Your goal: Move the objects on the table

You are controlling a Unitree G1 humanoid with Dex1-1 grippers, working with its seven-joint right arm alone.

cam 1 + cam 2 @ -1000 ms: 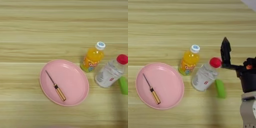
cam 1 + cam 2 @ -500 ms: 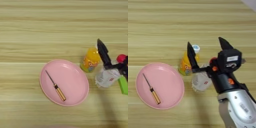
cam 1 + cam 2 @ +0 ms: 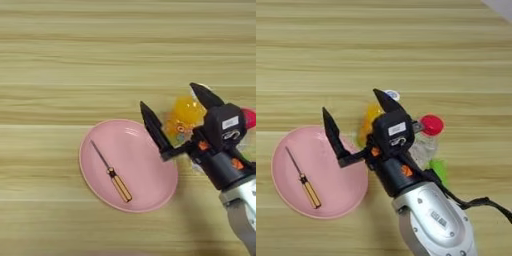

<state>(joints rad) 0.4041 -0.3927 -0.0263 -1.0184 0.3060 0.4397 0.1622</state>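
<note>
- The worktop [image 3: 60, 60] is light wood with stripes running across it.
- A pink plate [image 3: 145, 175] sits on it.
- A screwdriver [image 3: 111, 171] lies flat in the plate. Its thin metal end points up and left, and its yellow-brown handle points down and right.
- The pincer [image 3: 357, 119] is spread wide, with nothing between its two black fingers.
- One finger [image 3: 332, 133] is over the right edge of the plate. The other finger [image 3: 386, 101] is over an orange bottle [image 3: 182, 116].
- The orange bottle lies just to the right of the plate, partly hidden by the pincer. Its white cap [image 3: 391, 94] peeks out next to that finger.
- A clear bottle [image 3: 426, 145] with a red cap [image 3: 431, 125] lies just to the right of the orange one. The arm hides part of it.
- A green thing [image 3: 439, 169] lies beside the clear bottle, near its lower end.
- The silver arm [image 3: 433, 220] comes in from the bottom edge.
</note>
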